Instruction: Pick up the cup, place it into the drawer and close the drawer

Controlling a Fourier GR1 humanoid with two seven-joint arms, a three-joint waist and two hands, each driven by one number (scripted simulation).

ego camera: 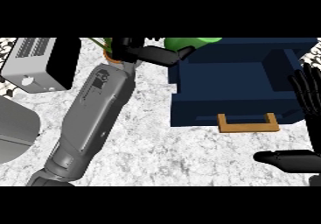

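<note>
Your left hand (144,52) pinches the green cup (195,42) at 12 o'clock | cup at open blue drawer's (234,105) 11 o'clock corner | right hand (311,94) spread, resting at 3 o'clock

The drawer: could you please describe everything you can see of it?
The drawer is a dark blue, matte-looking box, pulled open so its blue inner walls show. A tan U-shaped handle sits on its near front face. It stands on the speckled counter, right of centre. At its far left corner the left hand has its fingers curled on a green cup; whether cup and drawer touch is unclear.
</note>
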